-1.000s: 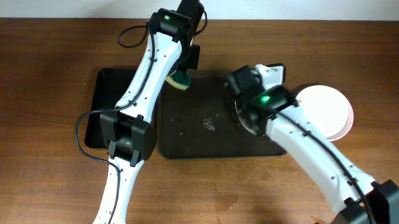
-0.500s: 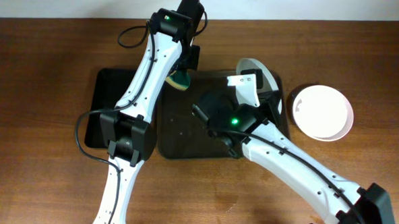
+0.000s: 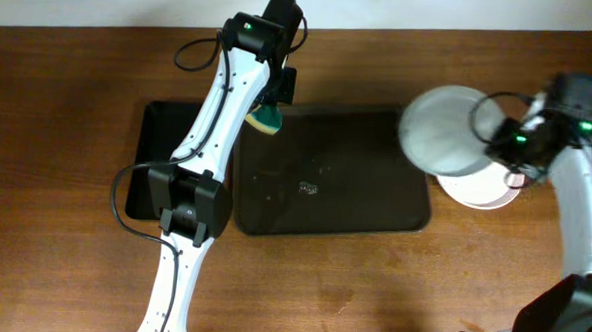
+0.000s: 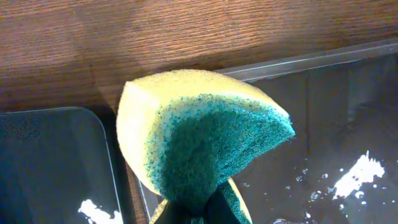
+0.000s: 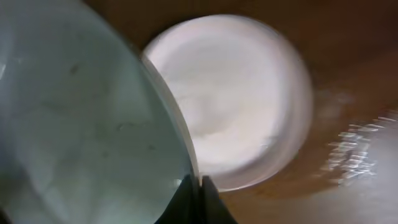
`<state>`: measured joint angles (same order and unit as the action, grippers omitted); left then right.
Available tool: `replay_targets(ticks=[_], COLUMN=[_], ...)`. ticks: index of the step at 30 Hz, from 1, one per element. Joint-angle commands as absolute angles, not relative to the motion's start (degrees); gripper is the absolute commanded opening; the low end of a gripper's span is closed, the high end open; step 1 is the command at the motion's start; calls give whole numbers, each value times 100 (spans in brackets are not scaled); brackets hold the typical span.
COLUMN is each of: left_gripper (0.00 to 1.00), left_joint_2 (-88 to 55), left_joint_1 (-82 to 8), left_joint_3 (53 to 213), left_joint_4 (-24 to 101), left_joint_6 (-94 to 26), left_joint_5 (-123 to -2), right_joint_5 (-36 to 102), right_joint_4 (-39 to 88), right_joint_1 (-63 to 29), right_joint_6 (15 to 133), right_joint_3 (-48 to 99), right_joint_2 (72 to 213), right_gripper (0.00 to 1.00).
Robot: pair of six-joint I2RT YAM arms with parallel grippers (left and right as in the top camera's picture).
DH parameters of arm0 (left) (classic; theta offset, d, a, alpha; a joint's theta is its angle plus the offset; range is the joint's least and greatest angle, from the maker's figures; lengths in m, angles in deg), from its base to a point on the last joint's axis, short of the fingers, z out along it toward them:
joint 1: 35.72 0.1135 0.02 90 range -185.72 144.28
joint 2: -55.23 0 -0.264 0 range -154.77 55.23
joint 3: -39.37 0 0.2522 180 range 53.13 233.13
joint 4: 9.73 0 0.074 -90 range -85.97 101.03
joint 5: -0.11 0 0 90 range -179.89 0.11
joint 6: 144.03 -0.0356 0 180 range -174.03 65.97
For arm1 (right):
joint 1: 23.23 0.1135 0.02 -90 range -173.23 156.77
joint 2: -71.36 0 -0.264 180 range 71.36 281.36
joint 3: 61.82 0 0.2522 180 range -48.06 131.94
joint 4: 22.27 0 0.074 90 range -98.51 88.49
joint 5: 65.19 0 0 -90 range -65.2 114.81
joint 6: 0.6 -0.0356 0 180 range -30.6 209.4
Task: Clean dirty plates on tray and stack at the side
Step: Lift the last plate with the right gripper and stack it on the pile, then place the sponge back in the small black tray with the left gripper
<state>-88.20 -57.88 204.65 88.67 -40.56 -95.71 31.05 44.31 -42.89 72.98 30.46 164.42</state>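
Observation:
My right gripper (image 3: 509,153) is shut on the rim of a white plate (image 3: 443,129) and holds it tilted in the air mostly past the tray's right end. The plate fills the left of the right wrist view (image 5: 81,130), pinched at its edge by the jaws (image 5: 196,186). Below it more white plates (image 3: 495,190) lie on the table right of the tray, also seen in the right wrist view (image 5: 242,99). The dark brown tray (image 3: 374,204) holds only wet specks. My left gripper (image 3: 271,107) is shut on a yellow-green sponge (image 4: 205,140) above the tray's far left corner.
A smaller black tray (image 3: 157,150) lies left of the brown tray, partly under my left arm. The left arm stretches from the front edge to the far side of the table. Bare wooden table surrounds the trays.
My right arm has lifted the plate off the tray and swung it right, toward the plates beside the tray. The left arm and sponge have not moved.

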Motion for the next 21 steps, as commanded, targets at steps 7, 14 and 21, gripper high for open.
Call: replay_targets(ticks=[7,14,21], left_gripper=[0,0,0], left_joint_2=[-8733,-8307,-6274], left_joint_1=[-5794,-5563,-4583], left_joint_3=[20574,21256,19488], left_joint_4=[8854,10023,10076], left_joint_6=[-4130,-4126,-3927], left_joint_5=[-9567,-9567,-9495], right_joint_5=[3212,3415,3513], right_joint_4=[4175,4488,4547], right_joint_1=[-5275,-4726,-3500], right_joint_6=[7370,7464,7569], right_joint_3=[3057,3194,3192], right_joint_2=[17847,17117,16590], right_gripper=[28,68,87])
